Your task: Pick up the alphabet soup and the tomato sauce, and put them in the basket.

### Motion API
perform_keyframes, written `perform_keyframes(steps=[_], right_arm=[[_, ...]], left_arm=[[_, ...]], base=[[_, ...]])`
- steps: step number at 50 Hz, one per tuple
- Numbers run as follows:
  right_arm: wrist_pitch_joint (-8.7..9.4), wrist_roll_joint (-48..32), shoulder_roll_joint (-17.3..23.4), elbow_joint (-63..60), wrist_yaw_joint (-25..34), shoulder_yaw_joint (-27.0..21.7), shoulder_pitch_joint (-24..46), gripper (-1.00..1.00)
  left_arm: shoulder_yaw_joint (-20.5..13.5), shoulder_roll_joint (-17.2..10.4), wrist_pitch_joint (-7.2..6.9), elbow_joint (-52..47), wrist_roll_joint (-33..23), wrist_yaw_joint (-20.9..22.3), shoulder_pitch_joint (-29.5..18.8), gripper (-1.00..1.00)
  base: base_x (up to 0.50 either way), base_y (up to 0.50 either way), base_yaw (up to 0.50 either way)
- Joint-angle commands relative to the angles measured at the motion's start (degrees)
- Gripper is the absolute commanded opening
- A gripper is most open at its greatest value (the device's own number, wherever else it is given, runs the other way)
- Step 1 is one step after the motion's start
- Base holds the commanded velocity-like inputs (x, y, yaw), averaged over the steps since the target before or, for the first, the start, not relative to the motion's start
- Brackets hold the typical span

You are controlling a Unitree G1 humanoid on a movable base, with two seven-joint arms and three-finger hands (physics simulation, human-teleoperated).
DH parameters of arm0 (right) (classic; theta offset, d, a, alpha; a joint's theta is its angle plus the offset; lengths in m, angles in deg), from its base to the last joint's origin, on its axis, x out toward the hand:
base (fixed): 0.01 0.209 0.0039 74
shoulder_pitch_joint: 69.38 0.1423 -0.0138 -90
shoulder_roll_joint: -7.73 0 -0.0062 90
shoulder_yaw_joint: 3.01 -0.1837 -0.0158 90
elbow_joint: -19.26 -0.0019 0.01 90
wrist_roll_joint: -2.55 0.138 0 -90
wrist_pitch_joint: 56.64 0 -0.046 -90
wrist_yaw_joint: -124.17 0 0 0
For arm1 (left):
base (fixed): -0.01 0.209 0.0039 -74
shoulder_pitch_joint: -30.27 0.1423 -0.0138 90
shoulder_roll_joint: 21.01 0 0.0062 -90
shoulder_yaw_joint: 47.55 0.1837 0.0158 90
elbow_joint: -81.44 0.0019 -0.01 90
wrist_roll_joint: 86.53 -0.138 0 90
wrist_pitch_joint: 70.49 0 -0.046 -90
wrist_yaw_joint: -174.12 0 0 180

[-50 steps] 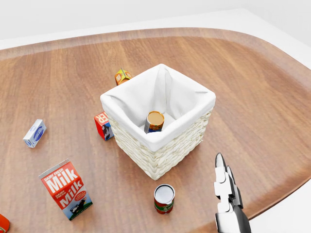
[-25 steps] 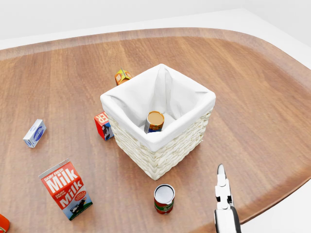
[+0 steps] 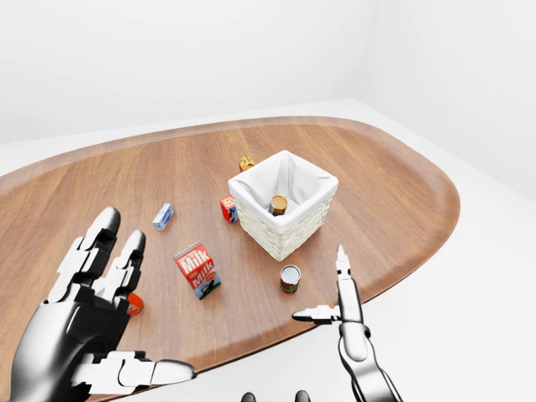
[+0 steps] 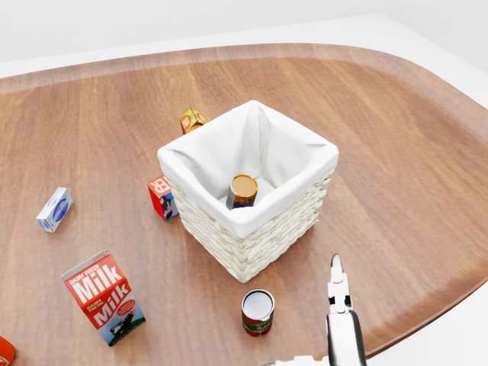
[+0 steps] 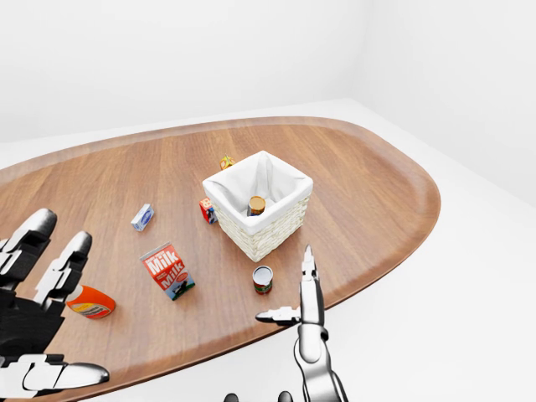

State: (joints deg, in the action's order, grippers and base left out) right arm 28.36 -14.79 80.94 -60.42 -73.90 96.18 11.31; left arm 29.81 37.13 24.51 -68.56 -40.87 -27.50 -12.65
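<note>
A white wicker basket (image 4: 253,223) with a white cloth liner stands mid-table. A can with a tan top and blue-orange label (image 4: 242,191) stands upright inside it. A red and green can with a white top (image 4: 258,311) stands on the wood just below the basket in the head view. My right hand (image 3: 322,285) is open, fingers straight and thumb stretched left, hovering to the right of that can and apart from it. My left hand (image 3: 138,293) is open with fingers spread at the lower left of the left-eye view, holding nothing.
A red milk carton (image 4: 103,297) stands at the lower left. A small blue-white box (image 4: 54,209) lies further left. A red box (image 4: 162,197) touches the basket's left side, an orange box (image 4: 192,120) sits above it. An orange-red item (image 5: 90,302) lies near my left hand. The table edge (image 4: 431,305) curves close on the right.
My right hand has slid left toward the red and green can and turned edge-on, its thumb now showing. The cans, basket and camera have not moved.
</note>
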Motion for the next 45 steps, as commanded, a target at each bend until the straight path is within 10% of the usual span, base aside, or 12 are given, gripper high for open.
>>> perform_keyframes(steps=[1, 45], right_arm=[[0.00, 0.7, -0.9, 6.2, 0.4, -2.0, 2.9, 1.00], [0.00, 0.6, -1.9, 24.2, -0.5, -4.7, 12.6, 1.00]], left_arm=[[1.2, -1.1, 0.00, 0.0, -1.6, -1.1, 0.8, 1.00], [1.7, -0.7, 0.00, 0.0, -2.0, -1.3, -0.7, 1.00]], base=[[0.00, 0.00, 0.00], [0.00, 0.00, 0.00]])
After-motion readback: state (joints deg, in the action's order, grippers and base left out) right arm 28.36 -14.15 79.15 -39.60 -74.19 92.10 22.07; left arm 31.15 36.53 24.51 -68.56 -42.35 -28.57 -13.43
